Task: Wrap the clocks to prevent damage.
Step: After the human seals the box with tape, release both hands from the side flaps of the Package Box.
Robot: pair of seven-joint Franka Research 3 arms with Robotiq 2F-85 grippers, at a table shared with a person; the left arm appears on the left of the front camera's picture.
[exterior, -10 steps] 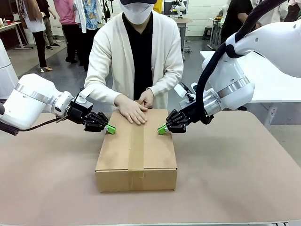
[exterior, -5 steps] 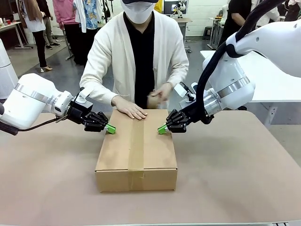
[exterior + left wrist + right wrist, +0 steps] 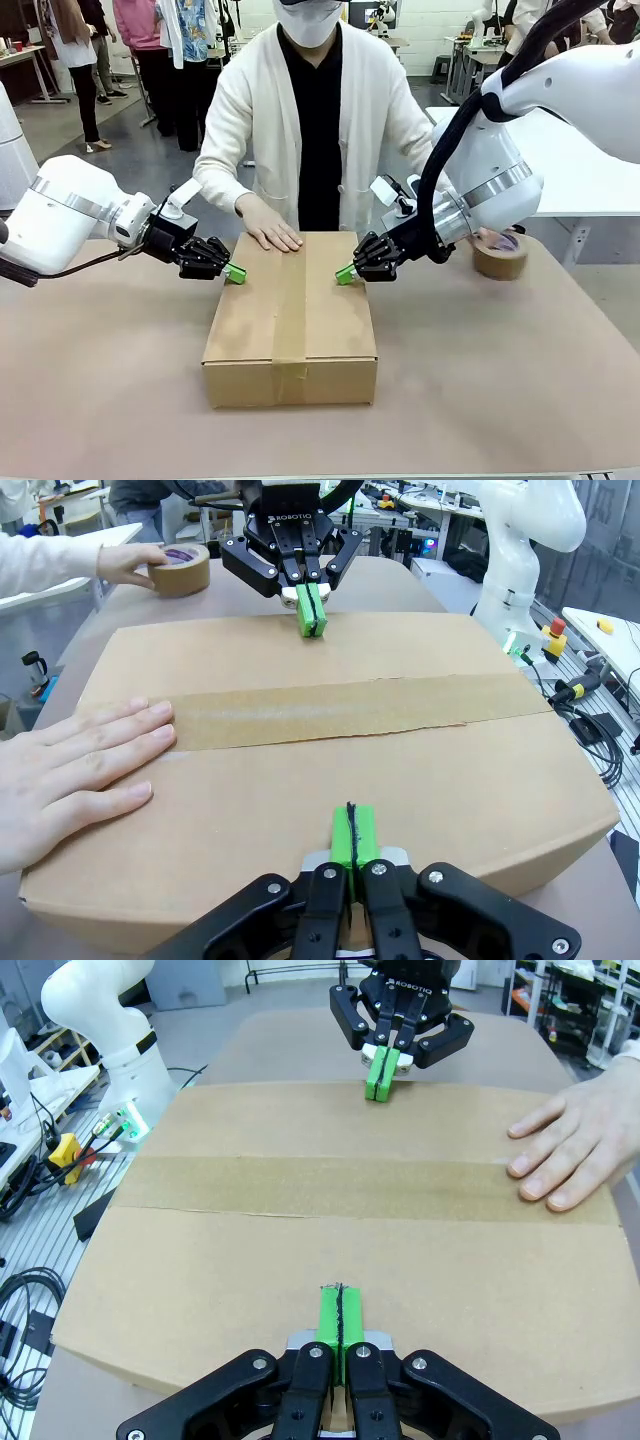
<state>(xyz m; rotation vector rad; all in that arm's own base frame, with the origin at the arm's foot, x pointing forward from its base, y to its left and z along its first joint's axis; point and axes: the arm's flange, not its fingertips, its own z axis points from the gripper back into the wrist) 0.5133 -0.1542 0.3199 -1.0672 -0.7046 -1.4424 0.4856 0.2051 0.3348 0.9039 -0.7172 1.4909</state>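
- So, from the front: the cardboard box (image 3: 290,318) sits in the middle of the table (image 3: 500,380), a tape strip (image 3: 290,310) running near-to-far over its closed top. My left gripper (image 3: 235,273) presses its closed green pads on the box's far-left top edge, and my right gripper (image 3: 344,274) does the same on the far-right edge; neither grips anything.
- Also from the front, the person's hand (image 3: 268,233) lies flat on the far edge of the box between my two grippers. A tape roll (image 3: 499,254) stands on the table to the far right, behind my right arm and apart from the box. Bare tabletop lies open on the left, right and near sides of the box.
- Through my left wrist camera, my left gripper (image 3: 350,850) has its pads shut together on the box (image 3: 400,780) top, just inside the edge. Across the tape strip (image 3: 340,712) my right gripper (image 3: 311,610) faces me, shut too. This view shows a second hand (image 3: 128,564) holding the tape roll (image 3: 180,570), and the flat hand (image 3: 70,770) overlapping the strip's end.
- Through my right wrist camera, my right gripper (image 3: 340,1322) is shut on the box (image 3: 250,1260) near its edge, the left gripper (image 3: 381,1072) opposite. The flat hand (image 3: 580,1150) touches the tape strip (image 3: 320,1188). Beyond the box corner are cables (image 3: 25,1290) and another arm's base (image 3: 110,1030).
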